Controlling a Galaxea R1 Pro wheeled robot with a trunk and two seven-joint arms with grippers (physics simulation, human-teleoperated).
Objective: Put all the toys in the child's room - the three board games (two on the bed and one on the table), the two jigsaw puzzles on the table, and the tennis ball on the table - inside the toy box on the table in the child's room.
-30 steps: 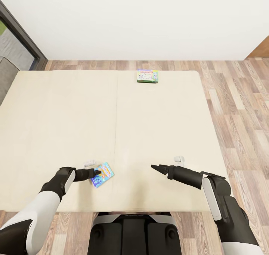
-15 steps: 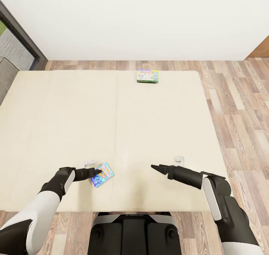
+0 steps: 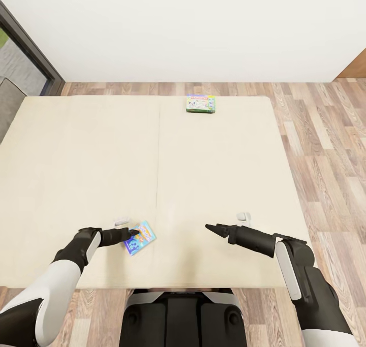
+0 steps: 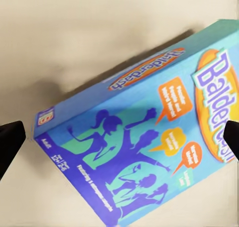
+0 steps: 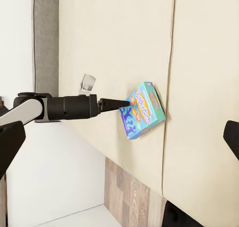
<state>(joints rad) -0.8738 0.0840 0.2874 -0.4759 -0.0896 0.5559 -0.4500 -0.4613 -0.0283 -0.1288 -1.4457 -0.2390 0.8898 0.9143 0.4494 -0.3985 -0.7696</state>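
Closest to me, at the near edge of the bed [image 3: 76, 149], sits my dark base, and from it my two arms reach out over the beige mattress. Nothing lies between my left end effector [image 3: 133, 232] and the blue board game [image 3: 140, 238]: the box lies flat on the mattress near the front edge, left of the seam that runs down the middle, and the dark fingertips reach over its far-left edge. In the left wrist view the box [image 4: 144, 137] spans almost the whole gap, with one fingertip [image 4: 9, 142] showing at each side of it, so my left end effector is spread wide around it; I cannot tell whether the pads actually press on it. The cover is bright blue with purple dancing figures, orange speech bubbles and the title Balderdash in white and purple on an orange oval.

My right end effector [image 3: 209, 228] hovers over bare mattress to the right of the seam, well apart from the blue box, its fingers spread wide open and holding nothing. From the right wrist camera I see the left arm's tip [image 5: 119, 104] touching the box [image 5: 143, 110].

Farther off, at the far edge of the bed, lies the green-edged board game [image 3: 201, 103], flat and alone. Beyond it are wood plank floor [image 3: 325, 149], a white wall [image 3: 193, 27] and a dark window frame [image 3: 30, 47] at the left
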